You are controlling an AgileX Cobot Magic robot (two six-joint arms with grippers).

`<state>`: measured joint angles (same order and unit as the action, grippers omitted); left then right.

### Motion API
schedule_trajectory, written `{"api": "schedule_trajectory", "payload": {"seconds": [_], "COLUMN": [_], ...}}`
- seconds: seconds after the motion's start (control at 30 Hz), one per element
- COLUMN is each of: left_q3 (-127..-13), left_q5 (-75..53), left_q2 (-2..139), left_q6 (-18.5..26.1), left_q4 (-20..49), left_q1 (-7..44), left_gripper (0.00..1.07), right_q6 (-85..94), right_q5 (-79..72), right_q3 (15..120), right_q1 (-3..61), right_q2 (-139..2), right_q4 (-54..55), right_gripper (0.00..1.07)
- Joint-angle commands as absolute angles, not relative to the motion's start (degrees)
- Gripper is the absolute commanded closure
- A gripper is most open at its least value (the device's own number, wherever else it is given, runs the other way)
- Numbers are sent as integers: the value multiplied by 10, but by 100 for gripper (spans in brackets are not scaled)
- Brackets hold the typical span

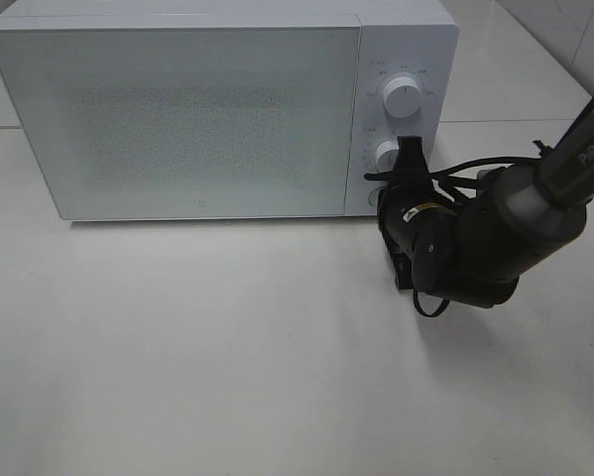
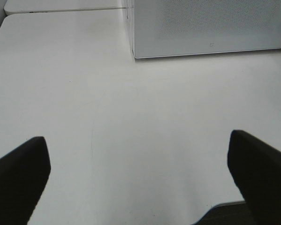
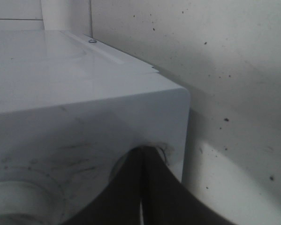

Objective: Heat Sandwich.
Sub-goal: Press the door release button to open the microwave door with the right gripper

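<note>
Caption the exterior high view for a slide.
Shut right end effector at the control panel of the closed white microwave, beside its lower knob.

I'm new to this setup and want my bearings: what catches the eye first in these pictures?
The big white microwave, door closed, fills the back of the table in the high view. The right gripper, shut, points at its control panel just beside the lower knob. The left gripper hangs open over the white table, with nothing between its fingers.
</note>
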<state>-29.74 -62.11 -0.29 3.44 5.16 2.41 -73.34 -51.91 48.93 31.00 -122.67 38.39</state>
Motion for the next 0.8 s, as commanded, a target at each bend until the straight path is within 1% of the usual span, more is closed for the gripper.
{"api": "schedule_trajectory", "payload": {"seconds": [0.03,0.23,0.37,0.43,0.6,0.8], "left_q3": [-297,-297,-297,-297,-297,-297], "left_q5": [-614,-614,-614,-614,-614,-614], "left_q2": [-13,-13,-13,-13,-13,-13], "left_q6": [32,32,32,32,32,32], "left_q4": [52,52,52,52,52,52], "left_q1": [24,24,24,24,24,24], "left_gripper": [9,9,9,9,9,9], "right_q6": [-755,-789,-787,-784,-774,-765], "right_q5": [-576,-596,-626,-667,-673,-674], "right_q3": [496,507,532,554,587,592], "right_q1": [307,307,307,307,307,307], "right_q2": [-1223,-1223,-1228,-1243,-1269,-1273], "right_q4": [384,370,370,370,372,370], "right_gripper": [107,107,107,107,107,107]}}
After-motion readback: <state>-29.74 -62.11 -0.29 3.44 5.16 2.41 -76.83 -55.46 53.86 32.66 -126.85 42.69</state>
